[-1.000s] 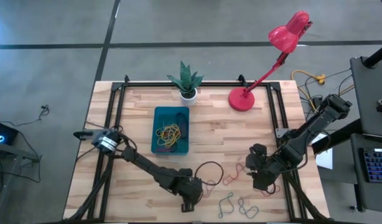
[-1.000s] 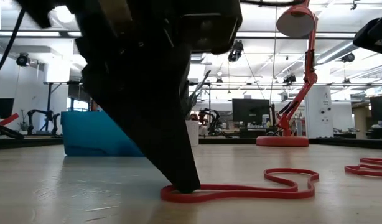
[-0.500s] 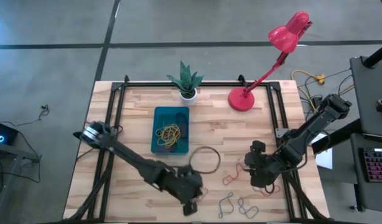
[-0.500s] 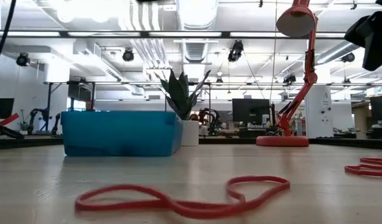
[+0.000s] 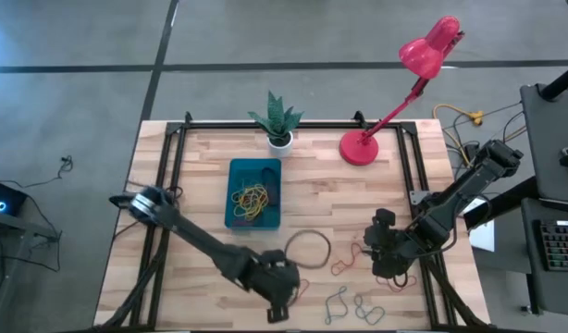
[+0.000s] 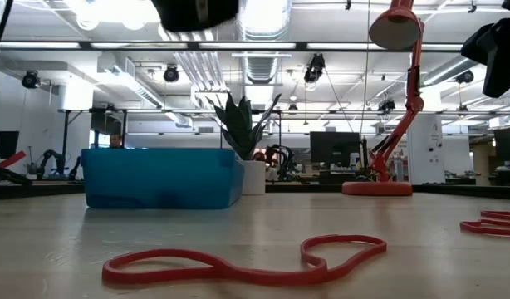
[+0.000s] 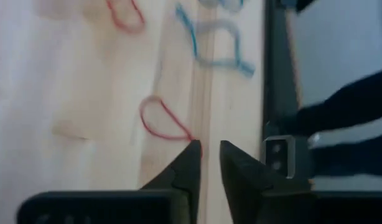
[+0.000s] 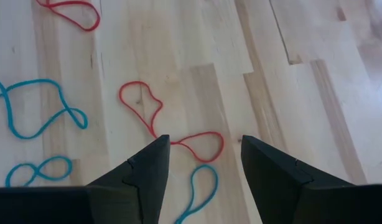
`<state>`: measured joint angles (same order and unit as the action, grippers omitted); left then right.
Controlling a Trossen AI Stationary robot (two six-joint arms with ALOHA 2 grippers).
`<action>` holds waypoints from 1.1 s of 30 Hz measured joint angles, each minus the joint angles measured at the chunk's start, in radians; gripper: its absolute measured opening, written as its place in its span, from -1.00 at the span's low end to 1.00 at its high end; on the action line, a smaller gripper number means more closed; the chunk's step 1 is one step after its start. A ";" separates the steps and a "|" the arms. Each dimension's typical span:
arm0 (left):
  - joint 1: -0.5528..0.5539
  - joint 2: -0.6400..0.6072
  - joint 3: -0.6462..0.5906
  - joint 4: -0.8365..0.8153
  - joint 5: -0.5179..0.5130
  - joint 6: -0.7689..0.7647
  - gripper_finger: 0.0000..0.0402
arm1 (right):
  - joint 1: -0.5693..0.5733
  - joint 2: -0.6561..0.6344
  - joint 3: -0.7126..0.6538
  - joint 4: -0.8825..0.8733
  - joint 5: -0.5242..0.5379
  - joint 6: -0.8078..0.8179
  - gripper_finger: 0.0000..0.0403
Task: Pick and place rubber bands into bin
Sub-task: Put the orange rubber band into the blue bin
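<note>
Bands lie scattered over the near half of the table (image 5: 358,199), which is why both arms hang there rather than over the bin (image 5: 254,193). The bin sits toward the far side beside the potted plant (image 5: 277,120), with a tangle of mostly yellow loops already in it.

The left gripper (image 7: 207,163) hovers well above the wood near the front edge, its 2 fingers drawn close with only a narrow slit between them and nothing pinched there. A red band (image 7: 162,118) lies just beyond its tips, so it seems lined up to nip that loop. The dark brown loop (image 5: 308,247) beside this gripper is the arm's own cable.

The right gripper (image 8: 204,157) waits with fingers partly open, empty, poised over another red band (image 8: 172,121), with blue-looking loops (image 8: 38,116) beside it.
</note>
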<state>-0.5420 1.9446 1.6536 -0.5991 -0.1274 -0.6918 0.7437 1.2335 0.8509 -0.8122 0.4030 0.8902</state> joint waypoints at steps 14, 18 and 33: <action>-0.054 0.232 0.105 -0.031 -0.035 0.178 -0.27 | 0.000 0.001 -0.020 -0.001 -0.001 -0.007 -0.08; -0.042 0.262 0.103 -0.041 -0.061 0.183 -0.27 | 0.000 0.001 -0.028 -0.002 -0.008 -0.007 -0.08; -0.052 0.269 0.071 -0.037 -0.027 0.261 -0.27 | 0.000 0.001 -0.068 -0.001 -0.045 0.053 -0.08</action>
<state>-0.5935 2.2139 1.7246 -0.6365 -0.1543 -0.4313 0.7441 1.2343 0.7826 -0.8131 0.3580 0.9431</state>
